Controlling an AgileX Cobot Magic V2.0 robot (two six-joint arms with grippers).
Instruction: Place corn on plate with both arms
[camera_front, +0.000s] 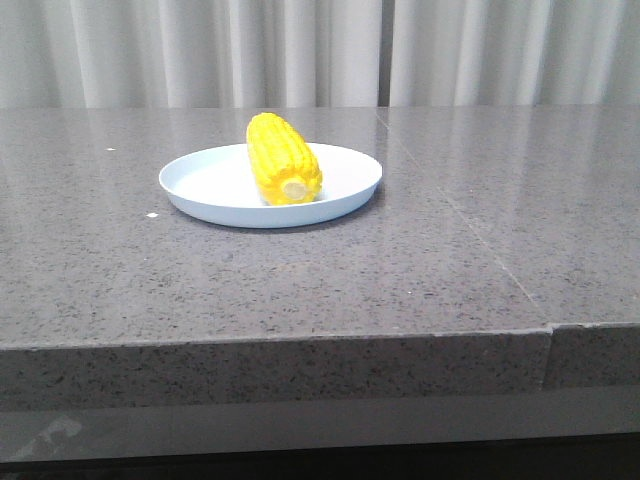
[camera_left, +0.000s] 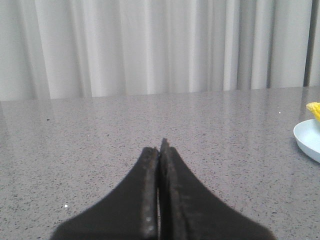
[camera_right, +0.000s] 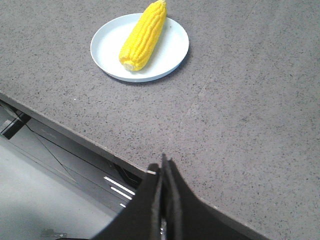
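Left tool (camera_left: 160, 145): your fingers are pressed flat together, tip to tip, with nothing between them. It sits well above bare worktop (camera_left: 100, 145), pointing toward the curtain (camera_left: 150, 45) behind.

Right tool (camera_right: 163, 165): same story for you here, fingers closed against each other and empty. It hangs over the worktop's front edge, tips just about above the lip, with the floor and frame below showing on one side.

Corn from the left tool: you only catch a sliver of yellow at the frame's edge, corn (camera_left: 314, 110) on a slice of plate (camera_left: 306, 140), well apart from the fingertips and off to the side.

Corn from the right tool: well apart too, farther in across the worktop from your tips. Corn (camera_right: 143, 35) lies on the plate (camera_right: 172, 55), pale cut end turned toward the worktop's front edge.

Corn, front view: the corn (camera_front: 282, 158) lies on its side inside the plate (camera_front: 200, 180), cut end facing the camera, tapered end pointing back toward the curtain.

Plate, front view: flat on the grey speckled worktop (camera_front: 400, 280), left of centre and toward the back.

Arms, front view: neither tool shows in this shot.
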